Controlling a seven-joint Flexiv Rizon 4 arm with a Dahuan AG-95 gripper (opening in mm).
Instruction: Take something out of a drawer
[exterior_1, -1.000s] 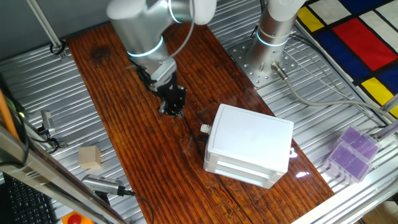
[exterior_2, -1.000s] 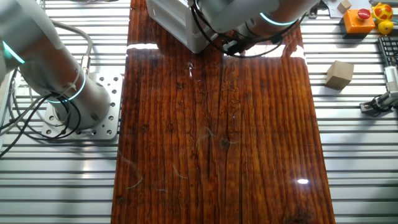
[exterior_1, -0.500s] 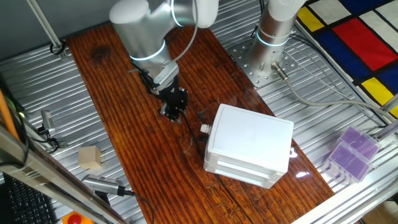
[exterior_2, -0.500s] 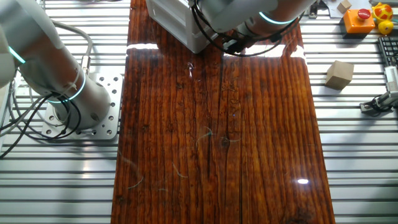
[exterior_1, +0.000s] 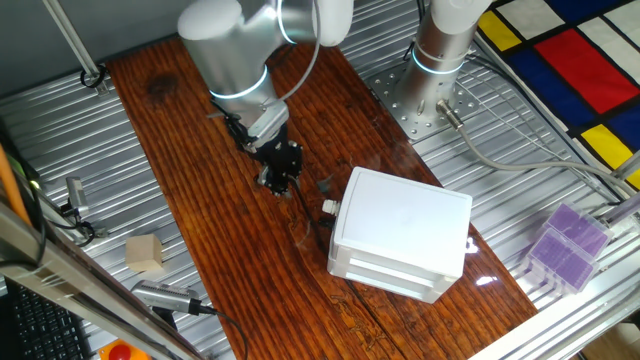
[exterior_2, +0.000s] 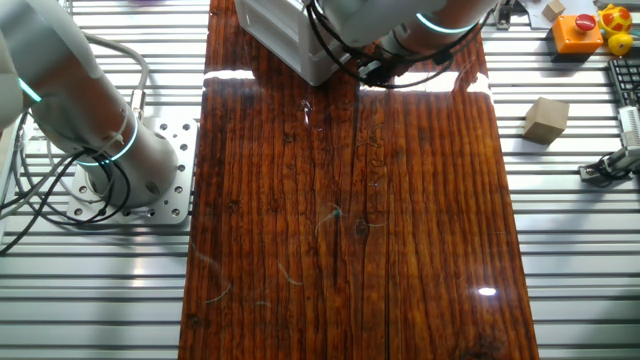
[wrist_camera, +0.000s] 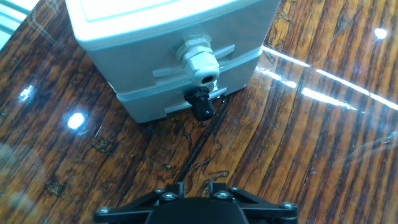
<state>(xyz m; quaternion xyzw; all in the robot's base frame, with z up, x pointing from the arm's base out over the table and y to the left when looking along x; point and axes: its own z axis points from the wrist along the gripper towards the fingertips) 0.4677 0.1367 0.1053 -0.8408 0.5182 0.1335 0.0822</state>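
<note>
Gripper (exterior_1: 277, 181) low over wooden tabletop (exterior_1: 190, 160), near white drawer box (exterior_1: 402, 233); finger spread cannot be told. Upper drawer (wrist_camera: 168, 56) closed, pale knob (wrist_camera: 199, 62) facing gripper; yellow block unseen. Tan cube (exterior_1: 144, 253), purple rack (exterior_1: 567, 246) well apart.

2 fixed cameras overlook the table (exterior_1: 200, 150) from opposite sides; hand view close.

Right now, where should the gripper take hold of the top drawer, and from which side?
Judging by shape: take the pale round knob on the front of the top drawer. It juts straight out, the only graspable feature there. Come head-on from the front, where the gripper already is, and close the fingers across the knob. The black knob below belongs to the lower drawer.
</note>
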